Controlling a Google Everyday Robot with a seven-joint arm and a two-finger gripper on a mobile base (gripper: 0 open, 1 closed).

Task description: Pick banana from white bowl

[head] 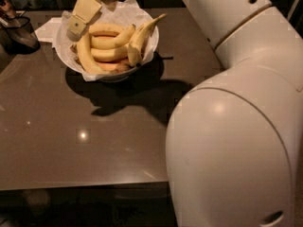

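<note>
My gripper [77,26] hangs over the left side of the white bowl [112,76] near the table's [94,141] far left corner, how wide it is set I cannot tell, so I should settle squarely across the leftmost banana [83,53] before closing.

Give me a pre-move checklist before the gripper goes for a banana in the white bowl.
1. Target present: ok. Several bananas lie in the white bowl.
2. Gripper position: ok. The gripper is over the bowl's left side, at the leftmost banana.
3. Contact with that banana: cannot tell.
4. Bowl stable: ok. It sits upright on the table.
5. Clearance from the dark basket: ok. It stands apart, left of the bowl.
6. Paper lining snag risk: cannot tell. It sticks up behind the bananas.
</note>
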